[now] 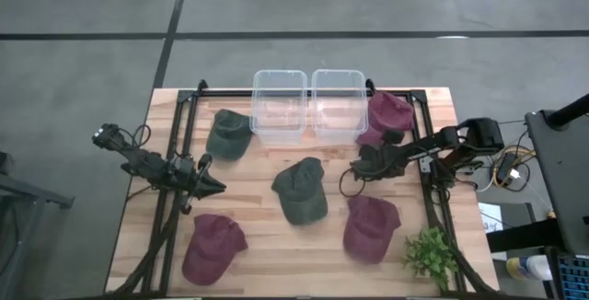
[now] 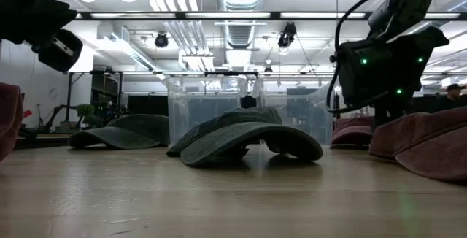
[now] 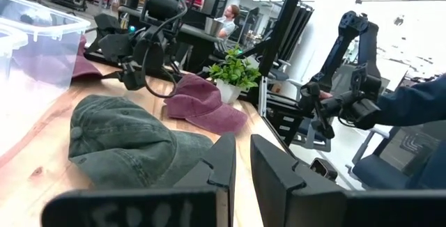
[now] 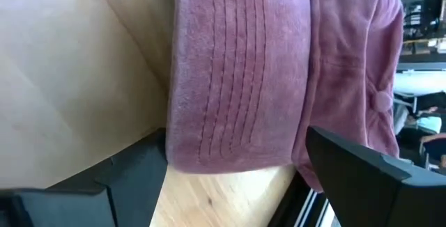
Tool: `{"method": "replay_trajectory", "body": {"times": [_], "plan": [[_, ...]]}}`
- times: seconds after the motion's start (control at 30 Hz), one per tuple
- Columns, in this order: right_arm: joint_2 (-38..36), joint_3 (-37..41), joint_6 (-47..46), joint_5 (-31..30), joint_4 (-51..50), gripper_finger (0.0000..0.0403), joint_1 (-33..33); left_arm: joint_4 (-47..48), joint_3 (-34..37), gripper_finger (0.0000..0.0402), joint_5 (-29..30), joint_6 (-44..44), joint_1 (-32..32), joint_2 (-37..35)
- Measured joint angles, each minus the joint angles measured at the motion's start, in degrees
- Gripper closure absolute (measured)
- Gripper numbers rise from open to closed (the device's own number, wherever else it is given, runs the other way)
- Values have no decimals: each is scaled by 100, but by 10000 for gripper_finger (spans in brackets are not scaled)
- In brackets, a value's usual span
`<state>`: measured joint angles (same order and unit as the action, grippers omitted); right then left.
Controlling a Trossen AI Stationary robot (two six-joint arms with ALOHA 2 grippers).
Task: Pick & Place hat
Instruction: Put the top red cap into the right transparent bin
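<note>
Several caps lie on the wooden table. One dark green cap (image 1: 301, 190) sits mid-table and another (image 1: 228, 132) lies far left. Maroon caps rest at the near right (image 1: 371, 228), the near left (image 1: 213, 247) and the far right (image 1: 386, 116). My right gripper (image 1: 357, 169) is open and hovers above the table between the two right-hand maroon caps. In the right wrist view its fingers (image 4: 237, 150) stand on either side of a maroon cap's brim (image 4: 237, 81) without touching it. My left gripper (image 1: 219, 187) is shut and hangs left of the central green cap (image 3: 125, 140).
Two clear plastic bins (image 1: 280, 102) (image 1: 337, 102) stand side by side at the table's far edge. A small green plant (image 1: 431, 256) sits at the near right corner. Black frame rails (image 1: 180, 144) run along both sides of the table. Bare wood lies at the near middle.
</note>
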<state>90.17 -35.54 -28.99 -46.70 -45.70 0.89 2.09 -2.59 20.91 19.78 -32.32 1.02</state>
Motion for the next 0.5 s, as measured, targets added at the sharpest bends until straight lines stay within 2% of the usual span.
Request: {"method": "replay_trajectory", "body": {"times": [0.2, 0.5], "plan": [[0, 7, -174, -338, 23, 74, 44, 2, 0, 362, 2, 62, -1, 0], [0, 52, -450, -325, 17, 84, 225, 2, 0, 362, 0, 319, -1, 0]]}}
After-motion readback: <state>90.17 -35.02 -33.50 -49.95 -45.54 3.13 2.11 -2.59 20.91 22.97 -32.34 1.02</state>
